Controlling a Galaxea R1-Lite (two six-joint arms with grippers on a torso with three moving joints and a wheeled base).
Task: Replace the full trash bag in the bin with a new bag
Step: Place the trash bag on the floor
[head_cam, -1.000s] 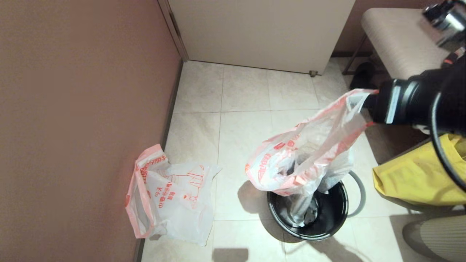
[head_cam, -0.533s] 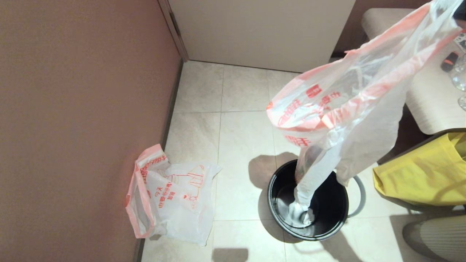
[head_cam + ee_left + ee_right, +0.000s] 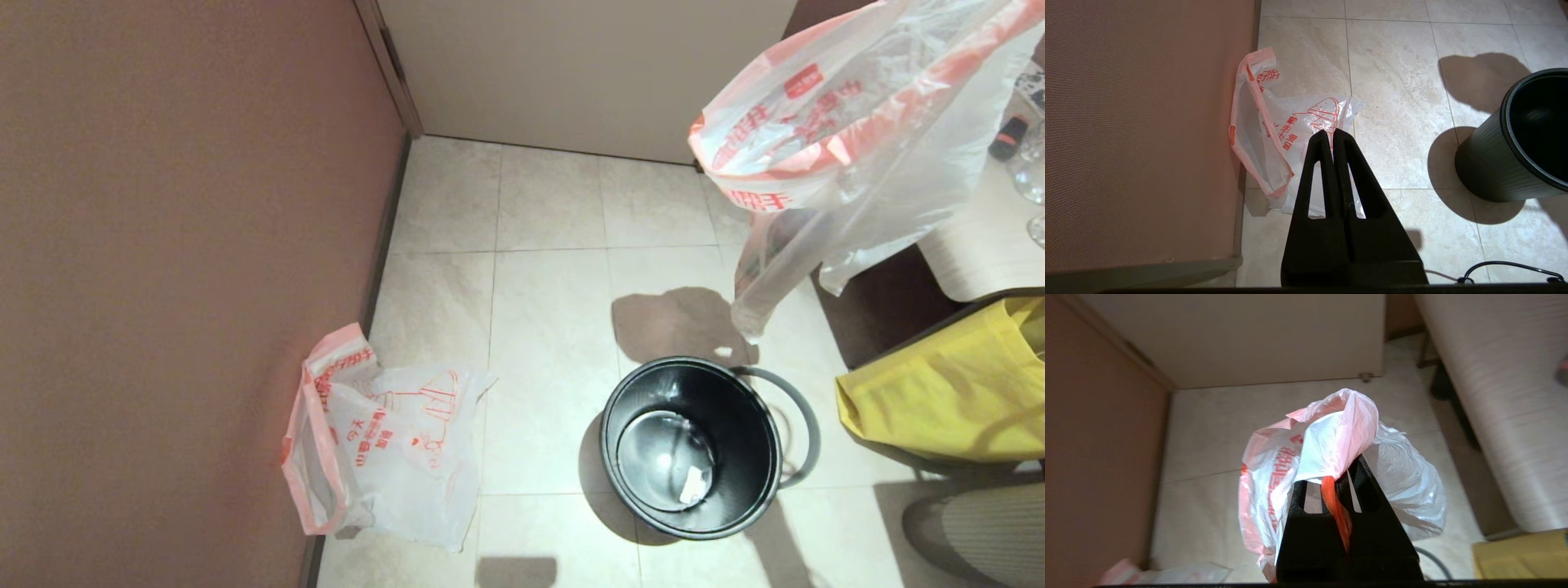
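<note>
The full trash bag (image 3: 849, 122) hangs in the air at the upper right, clear of the bin, with a long clear tail drooping below it. My right gripper (image 3: 1345, 473) is shut on its pink-red handle (image 3: 1333, 502); the bag's film drapes over the fingertips. The black bin (image 3: 690, 445) stands open on the tiles with a small white scrap inside. Its grey loop handle is attached to its rim, sticking out at its right. The new bag (image 3: 384, 433) lies flat by the left wall. My left gripper (image 3: 1329, 134) hangs shut and empty above the new bag (image 3: 1286, 134).
A brown wall (image 3: 163, 245) runs down the left and a pale door (image 3: 588, 73) closes the back. A big yellow bag (image 3: 939, 392) sits right of the bin. A pale bench (image 3: 980, 237) with glassware stands behind it.
The full trash bag has risen out of the bin and swung up to the right; its tail no longer reaches inside. The right arm has left the head view.
</note>
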